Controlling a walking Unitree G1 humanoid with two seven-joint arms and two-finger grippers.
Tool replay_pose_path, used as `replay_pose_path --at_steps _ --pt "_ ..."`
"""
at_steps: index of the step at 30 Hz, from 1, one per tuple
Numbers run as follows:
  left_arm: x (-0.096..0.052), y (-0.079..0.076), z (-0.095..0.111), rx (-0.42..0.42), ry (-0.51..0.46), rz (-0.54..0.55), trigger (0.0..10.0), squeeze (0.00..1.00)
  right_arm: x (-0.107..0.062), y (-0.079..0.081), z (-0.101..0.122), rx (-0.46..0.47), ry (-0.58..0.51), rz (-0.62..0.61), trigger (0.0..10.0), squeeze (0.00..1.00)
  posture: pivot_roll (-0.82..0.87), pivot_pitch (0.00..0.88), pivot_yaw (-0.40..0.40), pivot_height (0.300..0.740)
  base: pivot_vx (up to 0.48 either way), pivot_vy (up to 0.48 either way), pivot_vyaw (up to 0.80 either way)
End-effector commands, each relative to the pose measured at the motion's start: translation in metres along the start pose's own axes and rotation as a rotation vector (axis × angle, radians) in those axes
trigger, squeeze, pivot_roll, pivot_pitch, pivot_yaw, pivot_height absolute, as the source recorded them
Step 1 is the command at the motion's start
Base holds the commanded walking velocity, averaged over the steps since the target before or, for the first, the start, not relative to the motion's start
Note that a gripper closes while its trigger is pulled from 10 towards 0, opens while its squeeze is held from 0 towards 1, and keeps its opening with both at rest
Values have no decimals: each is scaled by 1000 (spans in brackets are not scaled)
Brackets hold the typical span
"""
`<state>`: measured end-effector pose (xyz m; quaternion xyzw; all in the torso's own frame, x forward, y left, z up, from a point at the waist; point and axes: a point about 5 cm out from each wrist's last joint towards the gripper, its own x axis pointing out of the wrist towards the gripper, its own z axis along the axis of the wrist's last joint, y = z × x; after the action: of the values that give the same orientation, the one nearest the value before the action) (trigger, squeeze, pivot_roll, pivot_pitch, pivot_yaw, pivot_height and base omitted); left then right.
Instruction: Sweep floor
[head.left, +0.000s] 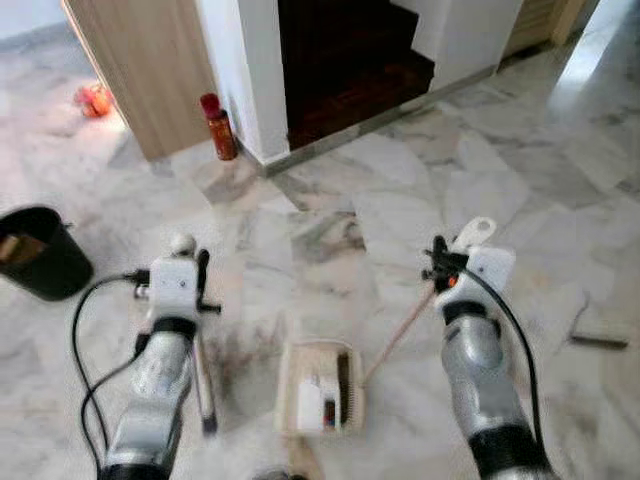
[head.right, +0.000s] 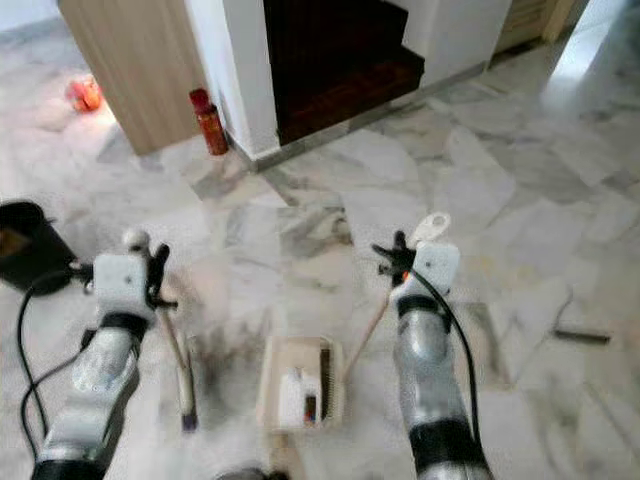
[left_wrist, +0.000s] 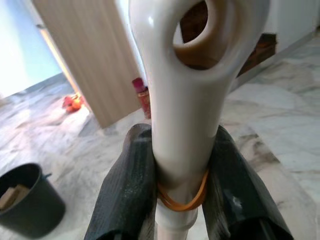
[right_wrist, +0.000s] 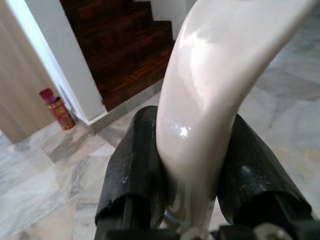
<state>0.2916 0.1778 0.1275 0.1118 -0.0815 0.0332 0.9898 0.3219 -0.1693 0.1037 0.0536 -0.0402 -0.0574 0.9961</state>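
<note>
My left gripper (head.left: 203, 283) is shut on the cream top of a broom handle (left_wrist: 180, 100), which has a hanging hole and an orange rubber band below the fingers. The stick (head.left: 205, 380) runs down toward the floor, blurred, with a dark tip. My right gripper (head.left: 438, 262) is shut on the cream curved grip (right_wrist: 200, 90) of a long-handled dustpan. Its thin pole (head.left: 400, 335) slants down to the cream pan (head.left: 288, 380) on the floor between my arms, with small white and dark bits inside. A dark dusty smudge (head.left: 240, 355) lies left of the pan.
A black bucket (head.left: 35, 250) stands at the left. A red can (head.left: 218, 127) sits by a white pillar (head.left: 250, 70), beside a wooden panel (head.left: 150, 70) and dark stairs (head.left: 340, 60). An orange object (head.left: 92, 98) lies far left. A dark strip (head.left: 600, 341) lies on the marble at right.
</note>
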Motion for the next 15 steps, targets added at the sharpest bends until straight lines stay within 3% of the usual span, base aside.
replay_pose_path --at_steps 1,15 --pt "0 6 9 11 -41 12 10000 0 4 4 11 -7 -49 12 10000 0 103 118 25 740 0 334 0" --pt "0 7 9 14 -39 14 10000 0 4 5 11 -7 -49 17 10000 0 107 120 25 740 0 332 0"
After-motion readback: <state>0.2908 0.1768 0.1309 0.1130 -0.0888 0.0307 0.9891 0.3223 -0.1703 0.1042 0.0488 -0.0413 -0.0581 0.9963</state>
